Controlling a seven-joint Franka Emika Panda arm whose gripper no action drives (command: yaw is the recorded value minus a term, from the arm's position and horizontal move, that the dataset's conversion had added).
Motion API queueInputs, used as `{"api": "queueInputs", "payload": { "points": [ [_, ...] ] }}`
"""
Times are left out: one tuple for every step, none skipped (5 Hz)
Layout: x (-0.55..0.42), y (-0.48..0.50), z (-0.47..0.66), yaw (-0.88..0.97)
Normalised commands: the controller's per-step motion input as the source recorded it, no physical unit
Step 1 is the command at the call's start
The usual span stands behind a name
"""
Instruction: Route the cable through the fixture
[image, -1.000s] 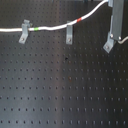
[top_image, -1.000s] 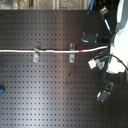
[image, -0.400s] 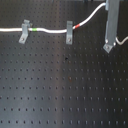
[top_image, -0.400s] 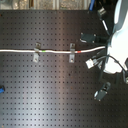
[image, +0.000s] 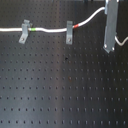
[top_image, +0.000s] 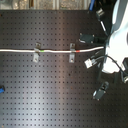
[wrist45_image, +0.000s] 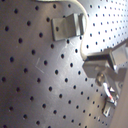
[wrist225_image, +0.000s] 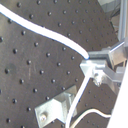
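The white cable runs from the first exterior view's left through two metal fixture clips. Its green band sits just past the first clip and its red band just past the second. From there the cable rises toward my gripper. In the second exterior view the cable lies straight through both clips up to the gripper. In the second wrist view the cable passes between the fingers, which are shut on it.
A black perforated board carries everything. The white arm with its small camera modules fills the second exterior view's right. A small blue object lies at the second exterior view's left edge.
The gripper has sunk slightly toward the board with the cable in it. The cable has dropped into the second clip.
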Motion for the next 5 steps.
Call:
{"api": "queueInputs", "payload": {
  "points": [
    [-0.091, -0.323, 0.23, -0.22],
    [-0.146, -0.267, 0.24, -0.3],
    [-0.132, -0.145, 0.19, -0.27],
    [-0.21, -0.066, 0.15, -0.21],
    [-0.275, -0.011, 0.45, -0.01]
  ]
}}
